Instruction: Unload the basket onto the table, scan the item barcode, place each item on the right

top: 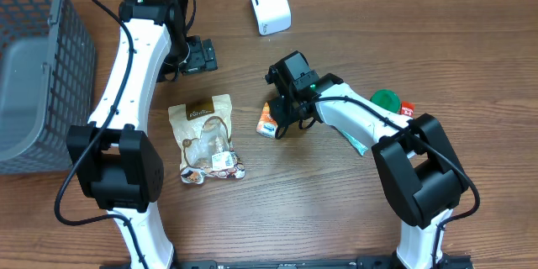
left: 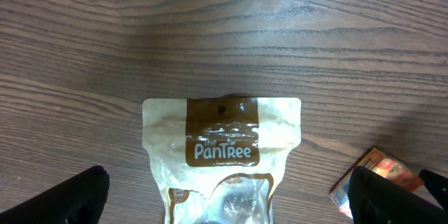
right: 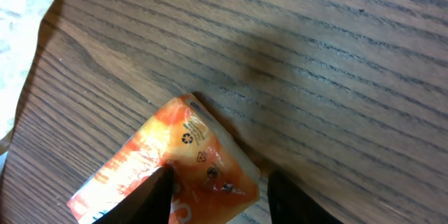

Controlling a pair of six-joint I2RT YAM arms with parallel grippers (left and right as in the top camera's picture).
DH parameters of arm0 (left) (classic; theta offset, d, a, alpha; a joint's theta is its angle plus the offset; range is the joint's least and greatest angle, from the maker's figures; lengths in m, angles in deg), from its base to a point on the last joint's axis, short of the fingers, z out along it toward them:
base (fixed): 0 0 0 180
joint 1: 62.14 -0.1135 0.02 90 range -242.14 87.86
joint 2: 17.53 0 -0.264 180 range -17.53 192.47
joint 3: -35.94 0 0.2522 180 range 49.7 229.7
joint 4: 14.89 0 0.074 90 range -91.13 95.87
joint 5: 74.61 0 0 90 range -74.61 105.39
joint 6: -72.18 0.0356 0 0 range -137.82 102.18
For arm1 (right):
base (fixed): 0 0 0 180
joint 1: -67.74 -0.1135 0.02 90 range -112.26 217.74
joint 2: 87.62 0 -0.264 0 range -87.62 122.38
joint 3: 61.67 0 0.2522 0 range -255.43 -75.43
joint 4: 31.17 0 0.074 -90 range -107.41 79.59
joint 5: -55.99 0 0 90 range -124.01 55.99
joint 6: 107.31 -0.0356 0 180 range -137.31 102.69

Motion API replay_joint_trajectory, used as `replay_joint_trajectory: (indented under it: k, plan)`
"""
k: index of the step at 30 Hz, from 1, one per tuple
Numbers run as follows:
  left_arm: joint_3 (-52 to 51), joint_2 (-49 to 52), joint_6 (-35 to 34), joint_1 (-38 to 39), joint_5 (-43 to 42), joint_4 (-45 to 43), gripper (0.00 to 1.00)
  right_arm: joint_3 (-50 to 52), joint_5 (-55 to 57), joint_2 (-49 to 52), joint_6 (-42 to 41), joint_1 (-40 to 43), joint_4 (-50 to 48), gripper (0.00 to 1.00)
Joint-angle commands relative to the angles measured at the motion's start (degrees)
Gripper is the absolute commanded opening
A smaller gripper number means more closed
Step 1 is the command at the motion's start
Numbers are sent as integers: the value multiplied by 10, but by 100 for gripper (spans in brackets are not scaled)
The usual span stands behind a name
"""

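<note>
You are early in the job: nothing has reached the scanner (top: 269, 4), which stands at 12 o'clock on the table. The item in play looks to be the orange packet (right: 189, 157), lying on the wood near the centre, well short of the scanner.

Your right gripper (right: 217, 196) is down on it, jaws about half closed with 1 finger on each side of the packet's near end. You cannot tell from here whether they are pinching it yet.

Your left gripper (left: 227, 196) hangs with jaws wide and holding nothing, above the top of the PanTree pouch (left: 222, 147), at 10 o'clock from the packet.

Left to do, by my reckoning: secure the packet, lift it, turn its barcode toward the scanner.
</note>
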Motion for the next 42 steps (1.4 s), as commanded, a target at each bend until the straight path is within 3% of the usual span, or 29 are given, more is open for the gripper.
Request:
replay_joint_trajectory:
  k: [1, 4, 11, 14, 24, 31, 42]
  plan:
    - [8, 0, 9, -1, 3, -1, 100, 3, 2, 2, 3, 0, 5, 39]
    - [8, 0, 9, -1, 3, -1, 100, 3, 2, 2, -11, 0, 24, 36]
    - [8, 0, 9, -1, 3, -1, 100, 1, -50, -24, -180, 0, 101, 34]
    - [8, 0, 9, -1, 3, -1, 100, 1, -79, -42, -212, 0, 115, 35]
    - [8, 0, 9, -1, 3, -1, 100, 1, -54, -95, -137, 8, 116, 46]
    - [8, 0, 9, -1, 3, -1, 100, 2, -54, -86, 2, 9, 130, 45]
    - [8, 0, 9, -1, 3, -1, 100, 3, -56, -37, 23, 9, 125, 45]
